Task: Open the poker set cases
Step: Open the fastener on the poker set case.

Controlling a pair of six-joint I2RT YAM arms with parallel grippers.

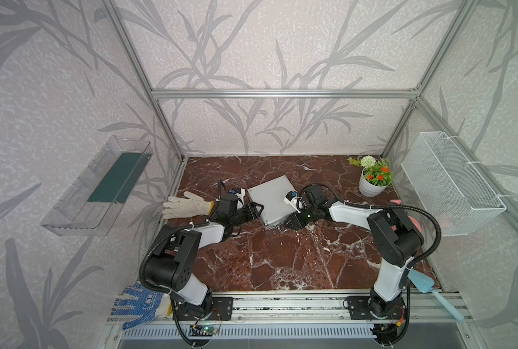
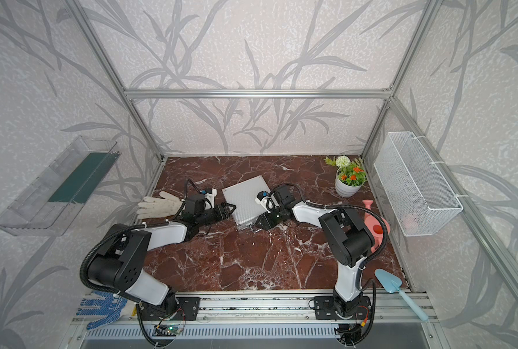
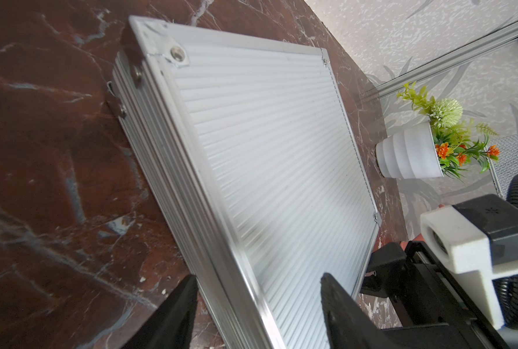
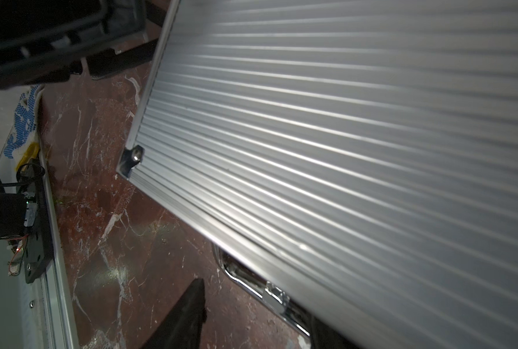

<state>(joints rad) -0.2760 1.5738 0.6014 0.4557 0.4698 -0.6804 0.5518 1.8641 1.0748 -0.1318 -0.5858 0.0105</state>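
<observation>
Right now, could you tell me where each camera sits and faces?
Both top views: high in front, looking down at the table; left arm and right arm show.
Left wrist: on the left arm, facing across the case to the plant; two fingers show.
Right wrist: on the right arm, facing the case's handle; two fingers show, one only partly.
All share the case.

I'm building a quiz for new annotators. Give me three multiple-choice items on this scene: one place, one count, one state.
1. Where on the table does the flower pot stand? A) far right corner B) centre C) near left corner
2. How many gloves are visible? A) one B) two C) three
3. The silver case is: A) closed, lying flat B) lid raised C) standing on edge
Answers: 1A, it stands far back at the right edge; 2B, a white glove and a blue-dotted glove; 3A, both top views show its lid down.
</observation>
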